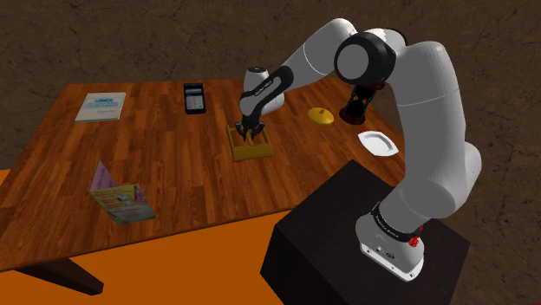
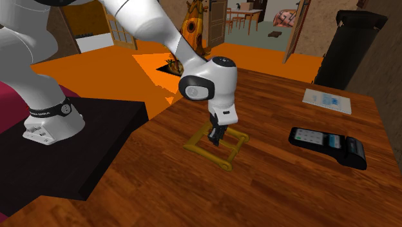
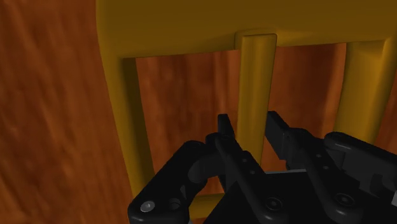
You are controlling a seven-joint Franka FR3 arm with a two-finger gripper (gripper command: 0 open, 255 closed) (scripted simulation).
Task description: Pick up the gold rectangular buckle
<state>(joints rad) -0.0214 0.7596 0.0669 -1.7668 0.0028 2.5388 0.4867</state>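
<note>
So the black two-finger pincer is sitting right down on the gold rectangular buckle, fingers parted and straddling its centre bar, not looking squeezed onto it yet. The buckle is lying flat on the brown wooden bench, so I'm guessing the approach is done and the clamp and lift are still waiting. Going further out, the only container-ish thing is a small white square dish by the stand, showing nothing in it, with a black keypad gadget sitting beyond.
</note>
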